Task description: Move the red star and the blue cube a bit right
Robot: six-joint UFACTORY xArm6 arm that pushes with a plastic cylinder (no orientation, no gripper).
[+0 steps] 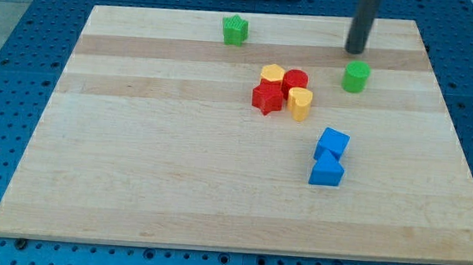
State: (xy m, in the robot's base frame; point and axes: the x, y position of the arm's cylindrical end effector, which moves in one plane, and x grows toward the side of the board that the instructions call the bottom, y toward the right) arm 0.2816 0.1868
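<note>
The red star (266, 98) lies near the board's middle, packed with a red cylinder (296, 82), a yellow hexagon (272, 73) and a yellow heart-shaped block (300, 103). The blue cube (332, 143) sits lower right of that cluster, touching a blue triangular block (326, 170) just below it. My tip (356, 51) stands near the view's top right, just above a green cylinder (356, 77), well away from the red star and the blue cube.
A green star-like block (235, 30) sits near the board's top edge. The wooden board (134, 167) lies on a blue perforated table (8, 58).
</note>
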